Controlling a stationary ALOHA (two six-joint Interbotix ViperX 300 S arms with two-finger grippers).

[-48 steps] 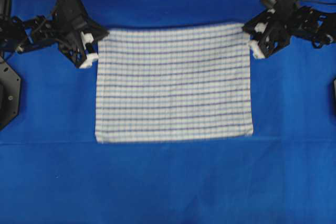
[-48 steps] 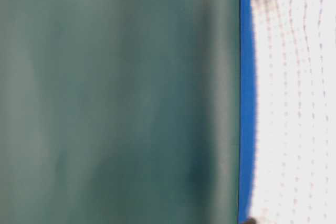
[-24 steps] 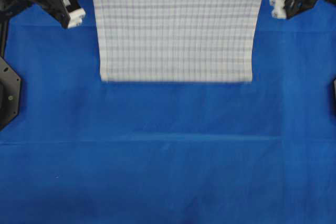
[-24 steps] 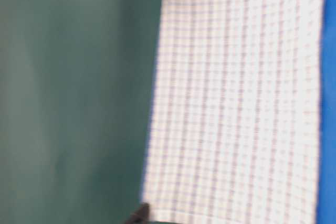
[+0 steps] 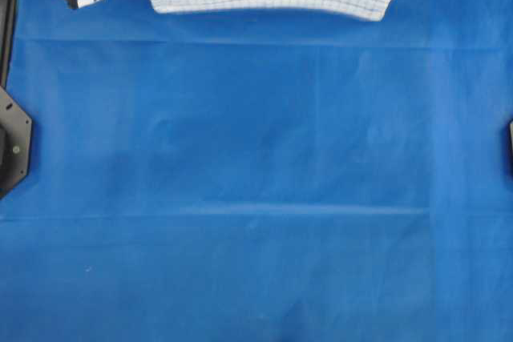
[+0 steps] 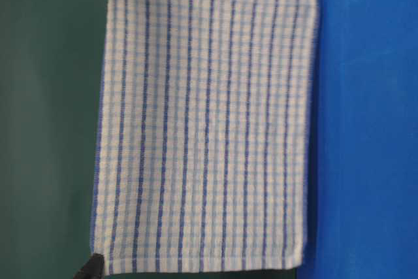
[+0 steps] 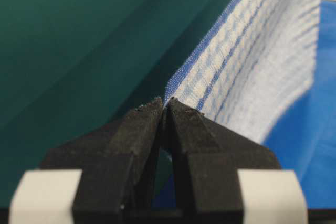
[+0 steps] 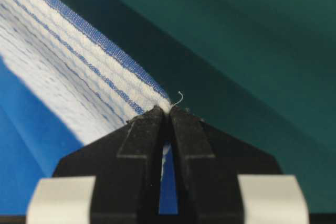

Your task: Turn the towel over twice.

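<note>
table-level exterior view: the towel (image 6: 206, 129) hangs as a flat sheet clear above the blue sheet (image 6: 366, 129), suspended by its two upper corners, its lower hem free and apart from the surface. left wrist view: the left gripper (image 7: 164, 107) has its jaws pressed together on one upper corner, the cloth running away from the tips toward the other arm. right wrist view: the right gripper (image 8: 167, 109) is likewise clamped on the opposite corner (a loose thread stands up at the pinch). overhead view: the cloth shows at the far edge of the table, spanning between the two arms. the governing relation is that the held top edge runs level from gripper to gripper, with the body of the cloth hanging straight below both; neither arm is nearer. judged: the coming lay-down depends on which side of that free hem the held edge is carried down.
</note>
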